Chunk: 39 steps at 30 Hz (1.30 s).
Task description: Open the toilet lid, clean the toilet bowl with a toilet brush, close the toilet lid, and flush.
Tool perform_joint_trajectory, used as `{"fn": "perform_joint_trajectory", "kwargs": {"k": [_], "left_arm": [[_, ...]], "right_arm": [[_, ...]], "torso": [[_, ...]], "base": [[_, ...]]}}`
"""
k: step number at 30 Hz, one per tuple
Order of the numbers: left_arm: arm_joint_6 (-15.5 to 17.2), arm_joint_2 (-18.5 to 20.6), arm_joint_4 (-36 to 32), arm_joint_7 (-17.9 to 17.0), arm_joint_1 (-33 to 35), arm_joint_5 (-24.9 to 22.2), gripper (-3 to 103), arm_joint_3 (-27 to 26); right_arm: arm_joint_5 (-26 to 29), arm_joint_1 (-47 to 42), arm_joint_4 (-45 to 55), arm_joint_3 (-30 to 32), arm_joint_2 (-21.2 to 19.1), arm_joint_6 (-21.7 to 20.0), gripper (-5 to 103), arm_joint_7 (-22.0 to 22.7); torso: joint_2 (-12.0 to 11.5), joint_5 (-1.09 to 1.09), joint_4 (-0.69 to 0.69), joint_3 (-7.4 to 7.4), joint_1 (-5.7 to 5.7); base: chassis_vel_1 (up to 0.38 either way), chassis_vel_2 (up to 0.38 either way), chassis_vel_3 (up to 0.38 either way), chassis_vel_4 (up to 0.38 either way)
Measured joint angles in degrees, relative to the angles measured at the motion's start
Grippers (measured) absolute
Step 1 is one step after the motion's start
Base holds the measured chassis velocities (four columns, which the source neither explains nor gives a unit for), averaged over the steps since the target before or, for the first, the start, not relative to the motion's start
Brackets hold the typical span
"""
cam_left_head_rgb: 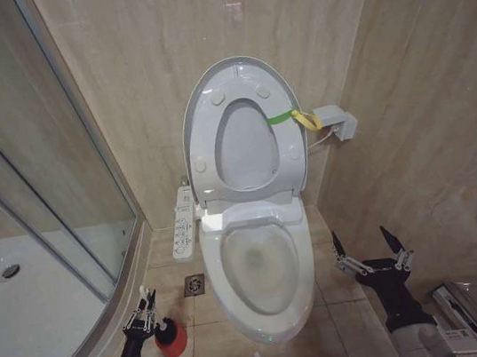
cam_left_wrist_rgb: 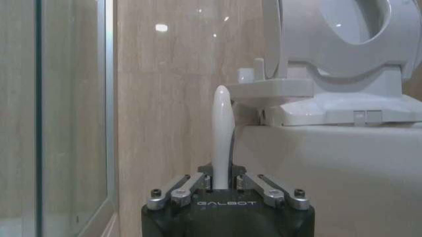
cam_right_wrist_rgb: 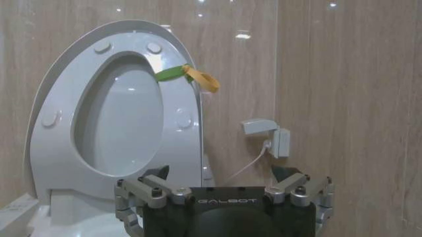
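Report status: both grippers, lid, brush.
Left gripper low by the red holder, jaws shut on toilet brush handle. Right gripper open, idle right of toilet bowl. Toilet lid up. Nothing blocking.

Left gripper (cam_left_head_rgb: pixel 143 311) is sitting low at the robot's left, fingers closed on a white handle. Right gripper (cam_left_head_rgb: pixel 373 252) is hovering low at right, fingers spread.

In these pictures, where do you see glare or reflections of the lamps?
Head view: a soft sheen on the raised glossy white oval toilet lid. Left wrist view: bright lamp spots on the beige tiled wall, and the thin white brush handle shines. Right wrist view: small lamp spots on the wall and lid.
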Motion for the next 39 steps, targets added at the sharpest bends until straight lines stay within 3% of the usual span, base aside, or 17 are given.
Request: {"fn": "perform_joint_trajectory", "kwargs": {"k": [20, 35, 36, 37, 38, 39], "left_arm": [[-0.04, -1.17, 7.08, 1.89, 0.62, -0.91, 17, -1.72], [-0.27, -2.8, 8.42, 0.95, 1.96, -1.34, 14, -1.98], [0.13, -2.86, 8.31, 0.57, 2.46, -1.34, 14, -1.8], [0.16, -2.99, 7.83, 0.35, 3.1, -1.32, 14, -1.73], [0.15, -2.96, 7.21, 0.12, 3.34, -1.32, 14, -1.79], [0.14, -2.87, 6.62, -0.2, 3.59, -1.32, 14, -1.94]], "right_arm": [[0.0, 0.0, 0.0, 0.0, 0.0, 0.0, 100, 0.0], [0.0, 0.0, 0.0, 0.0, 0.0, 0.0, 100, 0.0], [0.0, 0.0, 0.0, 0.0, 0.0, 0.0, 100, -0.01], [0.0, -0.02, 0.0, 0.0, -0.06, 0.0, 100, -0.01], [0.0, 0.0, 0.0, -0.01, 0.02, 0.01, 100, 0.0], [0.0, 0.0, 0.0, 0.0, -0.01, 0.0, 100, 0.0]], "torso": [[0.34, 0.01, 0.01, 0.2, 0.14], [0.43, 0.03, -0.01, 0.24, 0.17], [0.42, 0.0, -0.01, 0.26, 0.18], [0.42, -0.19, 0.11, 0.3, 0.2], [0.42, -0.04, -0.04, 0.28, 0.2], [0.44, 0.02, 0.0, 0.27, 0.19]], "base": [[0.0, 0.0, 0.0, 0.0], [0.0, 0.0, 0.0, 0.0], [0.0, 0.0, 0.0, 0.0], [0.0, 0.0, 0.0, 0.0], [0.0, 0.0, 0.0, 0.0], [0.0, 0.0, 0.0, 0.0]]}}
